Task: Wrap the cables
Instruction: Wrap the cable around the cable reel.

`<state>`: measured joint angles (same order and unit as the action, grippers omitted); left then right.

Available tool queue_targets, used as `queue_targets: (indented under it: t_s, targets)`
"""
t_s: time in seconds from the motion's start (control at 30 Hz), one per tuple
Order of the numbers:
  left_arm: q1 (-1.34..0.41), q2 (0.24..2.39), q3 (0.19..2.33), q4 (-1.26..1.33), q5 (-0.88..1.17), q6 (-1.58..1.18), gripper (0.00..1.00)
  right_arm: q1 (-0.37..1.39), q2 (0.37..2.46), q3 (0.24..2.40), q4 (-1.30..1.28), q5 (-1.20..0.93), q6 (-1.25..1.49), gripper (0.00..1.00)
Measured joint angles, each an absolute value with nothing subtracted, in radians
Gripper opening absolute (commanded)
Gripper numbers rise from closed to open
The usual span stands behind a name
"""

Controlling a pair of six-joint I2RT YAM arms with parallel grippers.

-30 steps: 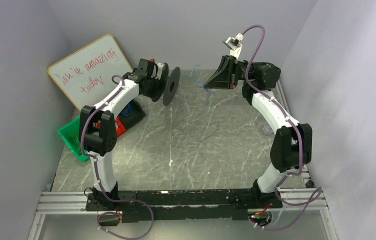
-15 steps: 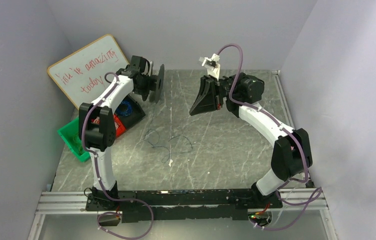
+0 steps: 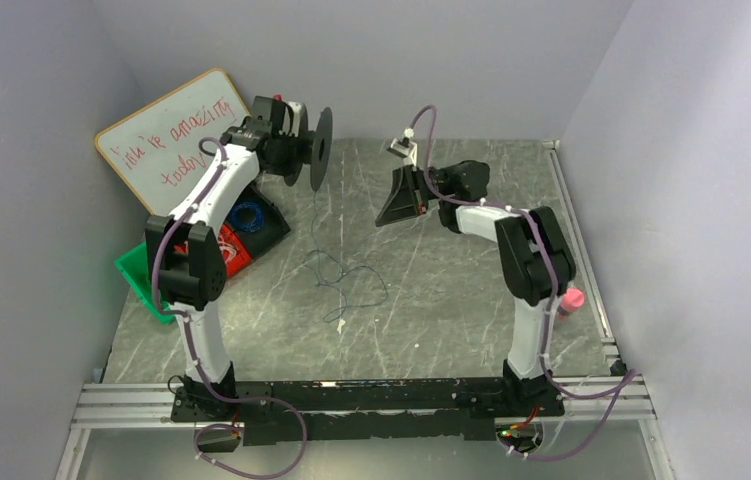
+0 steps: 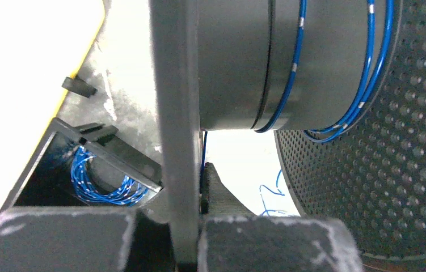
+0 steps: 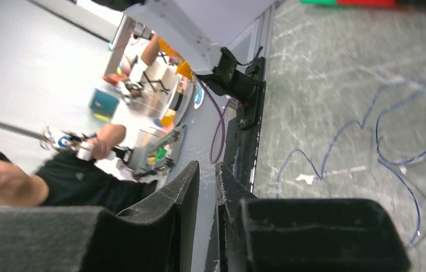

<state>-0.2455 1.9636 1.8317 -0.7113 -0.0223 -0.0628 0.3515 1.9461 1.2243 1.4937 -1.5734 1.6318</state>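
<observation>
The thin blue cable (image 3: 351,285) lies in loose loops on the grey table, between the arms; it also shows in the right wrist view (image 5: 335,147). A strand seems to rise from it toward a black spool (image 3: 316,150) at the back left. My left gripper (image 3: 296,150) is shut on the spool's near flange (image 4: 176,113), holding it above the table. A few turns of blue wire (image 4: 295,73) sit on the hub. My right gripper (image 3: 396,205) hangs above the table's back middle. Its jaws (image 5: 207,167) stand a narrow gap apart with nothing between them.
A whiteboard (image 3: 176,135) leans at the back left. Below it a black tray (image 3: 273,228) holds another blue coil (image 3: 246,215), beside a red thing (image 3: 231,250) and a green bin (image 3: 146,280). A pink object (image 3: 571,300) is at the right edge.
The cable, stretched up to my right gripper a second ago, now lies slack on the table. My right gripper moved left and lower. My left gripper turned the spool and drew back.
</observation>
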Motion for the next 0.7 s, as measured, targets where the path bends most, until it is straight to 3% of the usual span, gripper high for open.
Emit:
queue_targets:
  t_s: [0.17,0.3,0.4,0.5,0.7]
  targets:
    - [-0.245,1.882,1.853,-0.715,-0.022,-0.064,0.02,0.330,2.080,1.201,1.477,-1.576,1.689,0.29]
    - [-0.245,1.826,1.860,-0.719,-0.025,-0.065,0.02,0.331,1.990,1.129,1.414,-1.505,1.584,0.34]
    - [-0.245,1.812,1.870,-0.721,-0.031,-0.068,0.02,0.338,1.800,1.086,0.976,-1.350,1.182,0.36]
    - [-0.245,1.812,1.874,-0.728,-0.039,-0.069,0.02,0.369,1.679,1.190,0.495,-1.151,0.698,0.38]
    - [-0.245,1.812,1.953,-0.793,-0.073,-0.067,0.02,0.475,1.623,1.243,-0.081,-1.032,-0.024,0.40]
